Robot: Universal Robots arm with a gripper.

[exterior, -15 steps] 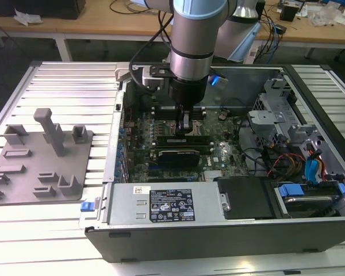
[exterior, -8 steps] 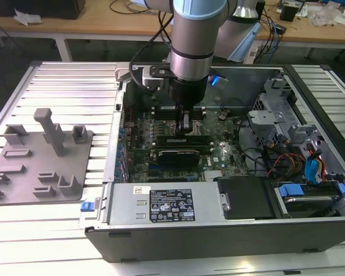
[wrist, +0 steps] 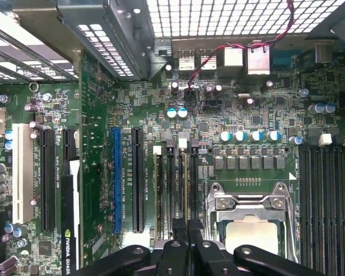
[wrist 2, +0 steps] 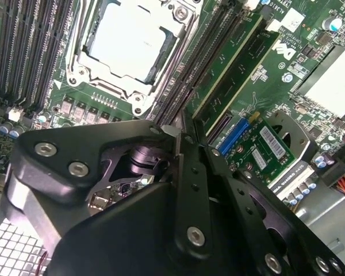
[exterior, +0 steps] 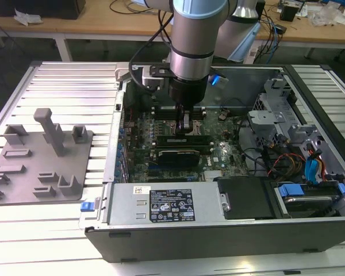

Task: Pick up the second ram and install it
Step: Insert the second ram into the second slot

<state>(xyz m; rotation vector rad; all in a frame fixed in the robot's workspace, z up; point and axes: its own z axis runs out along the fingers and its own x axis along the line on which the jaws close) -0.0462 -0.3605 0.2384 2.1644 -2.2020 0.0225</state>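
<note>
Open computer case (exterior: pixel 230 233) sits on the slatted table (exterior: pixel 69 86), on the side toward the exterior view's right. A grey holder plate (exterior: pixel 29 172) lies on the table toward the exterior view's left, apart from the case.

The arm reaches down into the case. The pincer (exterior: pixel 186 129) is low over the green board (wrist: pixel 259 115), just beside the silver processor (wrist 2: pixel 129 37).

Pincer narrow: fingers (wrist 2: pixel 192 172) drawn together, barely a gap between them.

The second ram (wrist 2: pixel 230 62) stands upright in a black slot next to the processor, in line with the fingertips. Cannot tell whether the tips touch its top edge.

Another green stick (wrist 2: pixel 248 75) stands in the neighbouring slot, on the side away from the processor, parallel and just beside.
</note>
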